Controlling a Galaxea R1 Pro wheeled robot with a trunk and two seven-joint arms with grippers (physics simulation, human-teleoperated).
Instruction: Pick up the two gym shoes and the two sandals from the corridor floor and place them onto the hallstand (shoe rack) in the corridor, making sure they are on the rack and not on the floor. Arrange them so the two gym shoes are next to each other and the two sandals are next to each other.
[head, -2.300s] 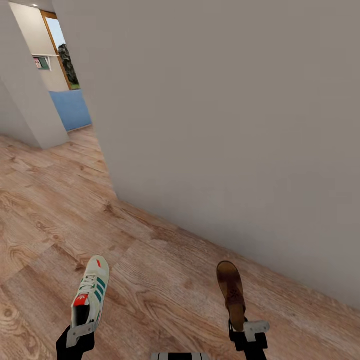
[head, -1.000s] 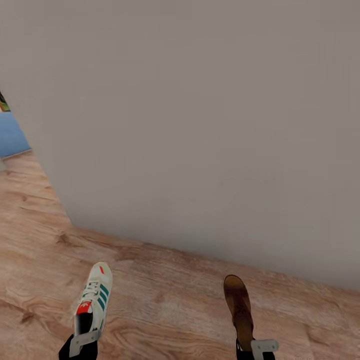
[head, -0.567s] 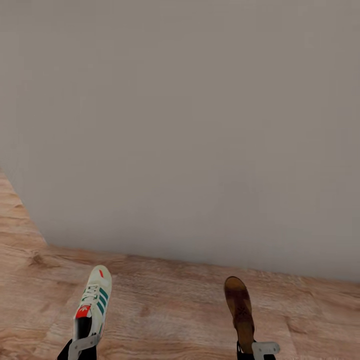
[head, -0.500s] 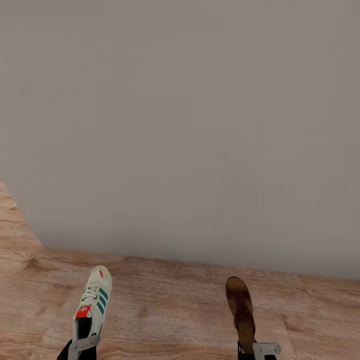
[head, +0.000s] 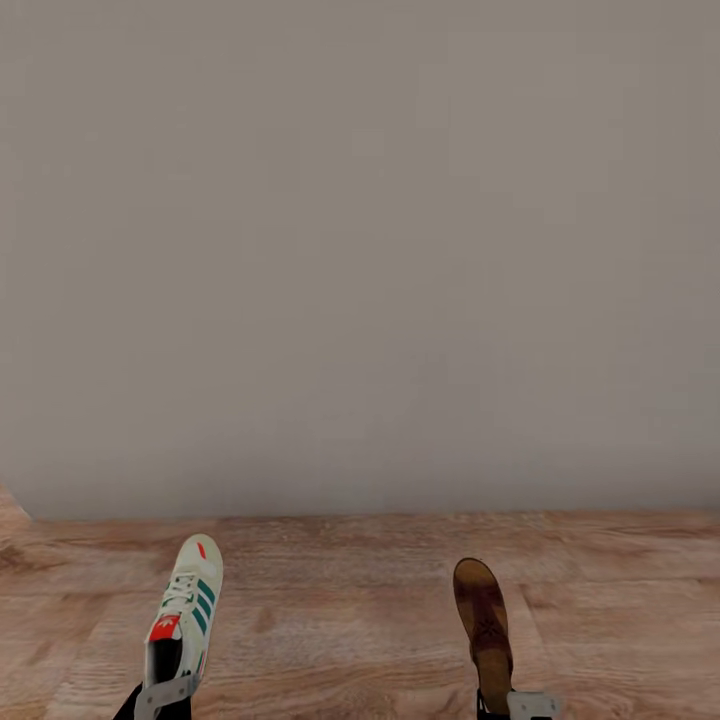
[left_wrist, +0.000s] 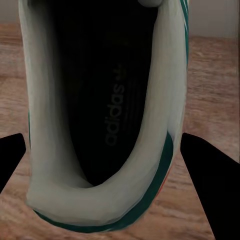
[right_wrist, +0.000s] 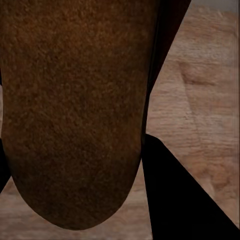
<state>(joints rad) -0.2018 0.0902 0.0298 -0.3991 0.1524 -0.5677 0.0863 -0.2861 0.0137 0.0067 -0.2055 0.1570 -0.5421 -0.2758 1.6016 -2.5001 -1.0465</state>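
A white gym shoe (head: 186, 606) with teal stripes and a red tongue hangs toe-forward above the corridor floor (head: 340, 610), held at its heel by my left gripper (head: 160, 697). In the left wrist view the shoe's dark inside (left_wrist: 100, 100) sits between two black fingers (left_wrist: 206, 172). A brown sandal (head: 483, 618) hangs the same way, with my right gripper (head: 515, 706) shut on its heel end. Its suede footbed (right_wrist: 75, 110) lies close to the right wrist camera beside a dark finger (right_wrist: 175, 197). The hallstand is out of view.
A plain grey wall (head: 360, 250) stands straight ahead and close, meeting the wood planks along a level line just beyond the shoe tips. Bare floor lies between and to either side of the two held shoes.
The whole view has swung: the doorway and wall corner slid off to the left, and the wall now faces me squarely. Both shoes stay in my grippers at the same places.
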